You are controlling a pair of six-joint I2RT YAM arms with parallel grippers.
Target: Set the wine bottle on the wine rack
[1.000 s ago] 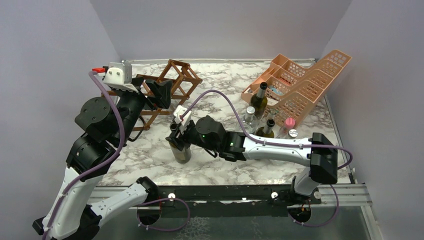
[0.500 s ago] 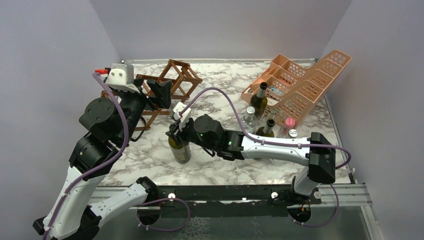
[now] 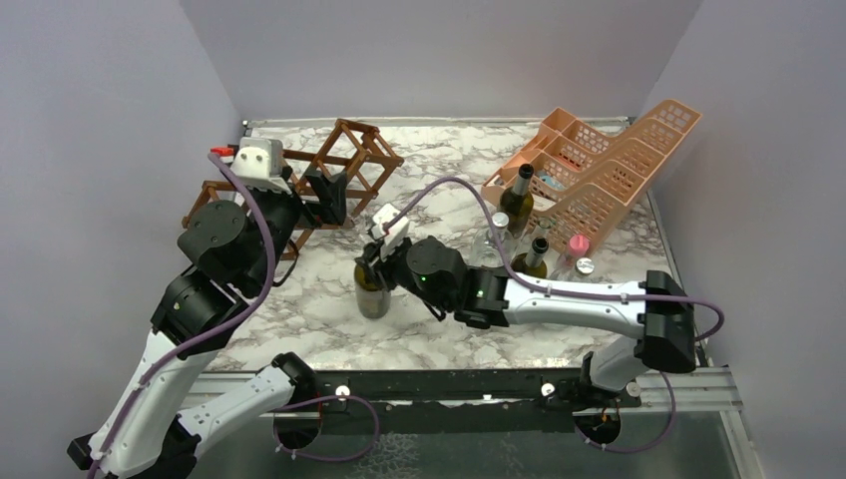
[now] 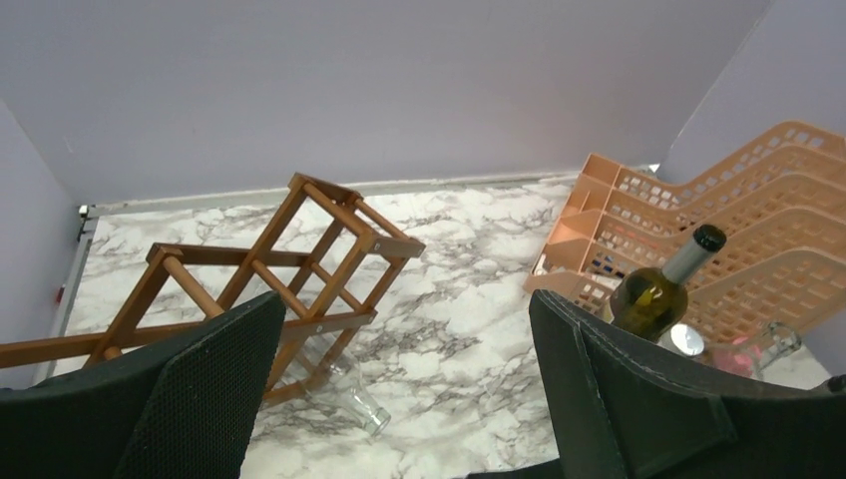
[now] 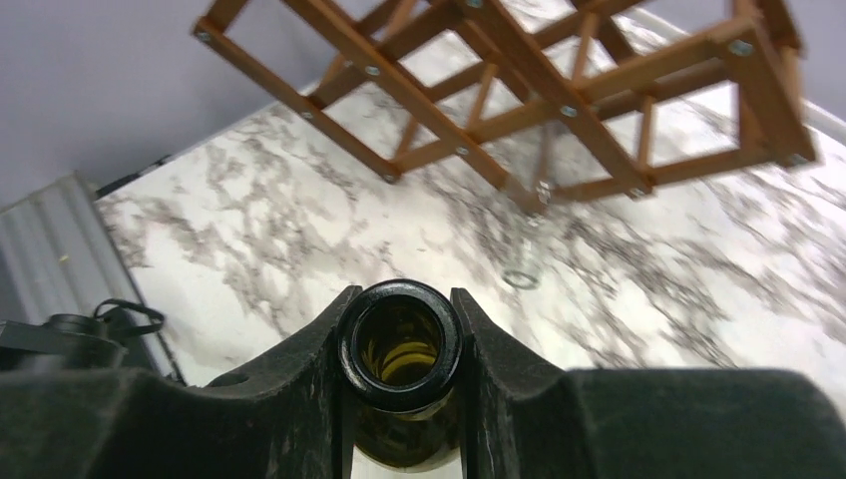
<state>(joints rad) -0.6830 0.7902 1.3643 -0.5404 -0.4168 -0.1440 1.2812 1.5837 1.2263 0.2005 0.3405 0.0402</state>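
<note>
A dark green wine bottle [image 3: 372, 292] stands upright on the marble table near the middle. My right gripper [image 3: 377, 257] is shut on its neck just under the open mouth [image 5: 399, 344], with a finger [image 5: 304, 379] pressed to each side. The brown wooden wine rack [image 3: 346, 160] stands at the back left, and it fills the top of the right wrist view [image 5: 519, 110]. My left gripper [image 3: 326, 192] hovers open in front of the rack [image 4: 299, 254], nothing between its fingers [image 4: 210, 379]. A clear glass bottle [image 4: 351, 391] lies at the rack's foot.
A peach plastic basket rack [image 3: 609, 160] leans at the back right. In front of it stand a green bottle [image 3: 517, 200], a second dark bottle [image 3: 534, 257], a clear bottle [image 3: 496, 236] and a pink-capped item [image 3: 578, 244]. Grey walls enclose the table.
My right gripper has closed onto the wine bottle's neck and shifted slightly right with it. The left arm has moved down a little, its gripper still open.
</note>
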